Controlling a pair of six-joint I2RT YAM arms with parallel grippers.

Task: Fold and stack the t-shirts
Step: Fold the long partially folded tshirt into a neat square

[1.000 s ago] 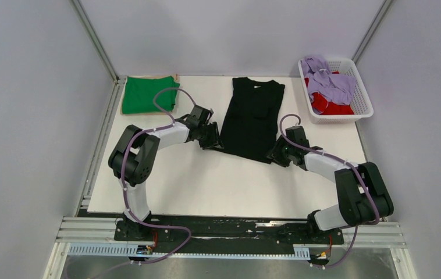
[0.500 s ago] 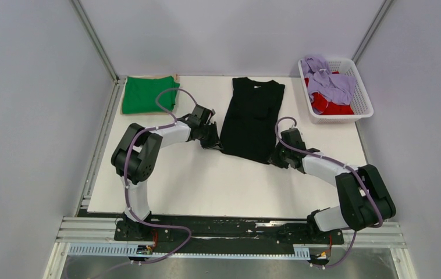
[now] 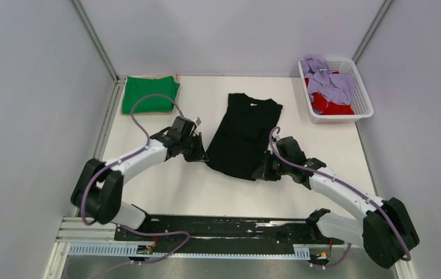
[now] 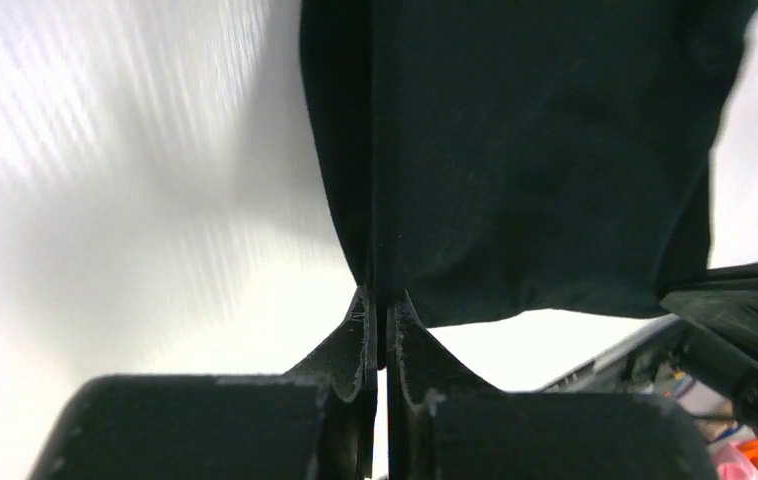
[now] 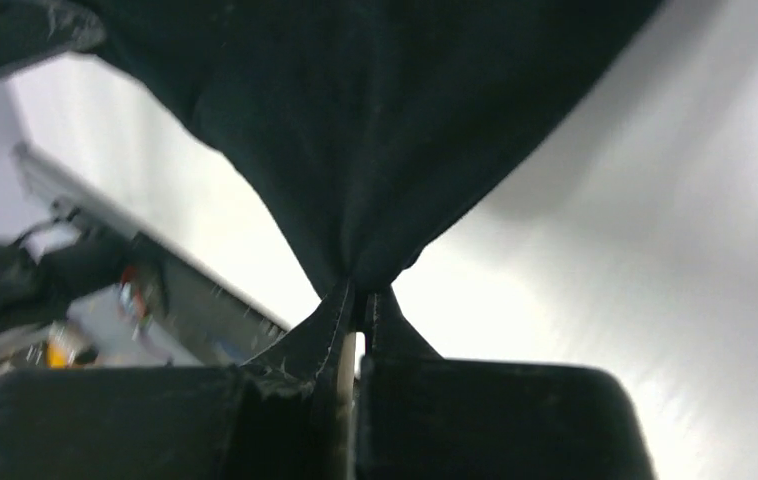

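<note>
left hand [image 4: 377,300] is pinching the black t-shirt [image 3: 242,136] at its near-left corner | right hand [image 5: 360,290] is pinching its near-right corner

We see the overhead view evenly bright and sharp, while both wrist views smear the table [image 4: 105,150] into streaky white glare and leave the black t-shirt [image 4: 555,150] nearly featureless.
</note>
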